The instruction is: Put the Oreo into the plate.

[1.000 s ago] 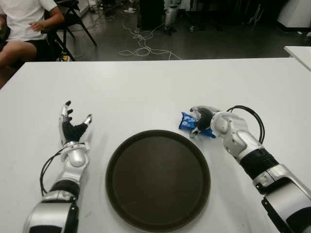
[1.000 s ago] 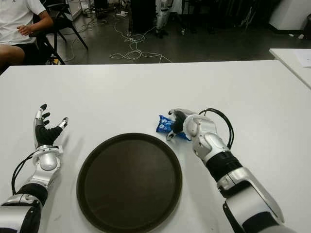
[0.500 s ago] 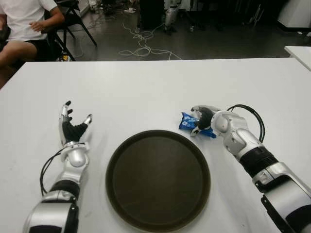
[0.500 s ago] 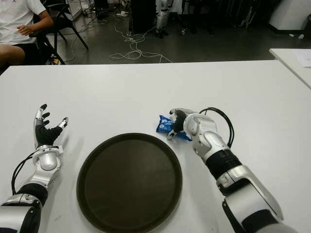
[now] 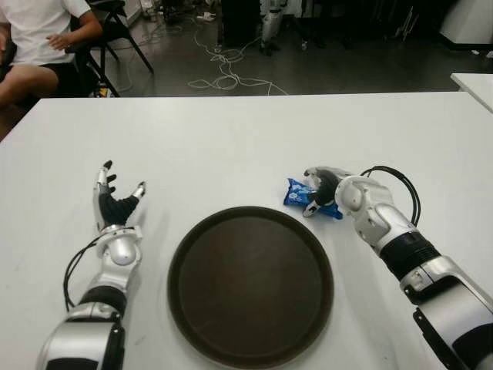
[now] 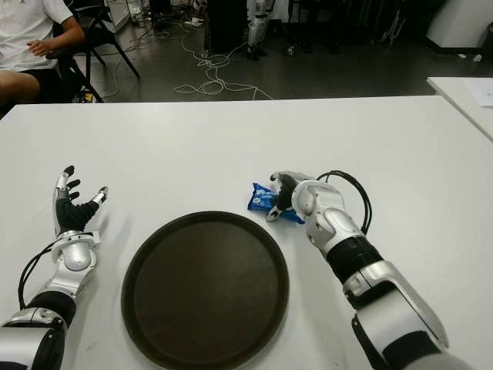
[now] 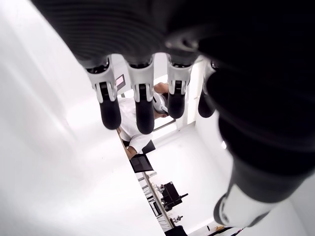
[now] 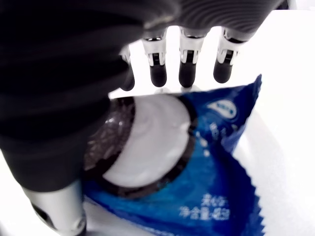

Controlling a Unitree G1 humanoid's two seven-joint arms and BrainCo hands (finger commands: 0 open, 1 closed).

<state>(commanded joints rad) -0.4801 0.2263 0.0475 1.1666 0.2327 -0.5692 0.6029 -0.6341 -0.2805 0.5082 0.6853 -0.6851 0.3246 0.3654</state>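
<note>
Two robot hands are in play on the white worktop (image 5: 231, 139). The right robot hand (image 5: 322, 187) sits right of centre in the frame, its fingers (image 8: 188, 66) arched over the blue Oreo packet (image 5: 300, 196), thumb beside it; whether they actually pinch the wrapper, I cannot tell. The packet lies on the worktop just past the upper right rim of the dark round plate (image 5: 250, 285), which fills the lower middle. Over at the left of the frame, the left robot hand (image 5: 112, 202) is turned on its side, palm facing inward, fingers spread apart, holding nothing. A seated person (image 5: 35, 46) is in the upper left corner.
</note>
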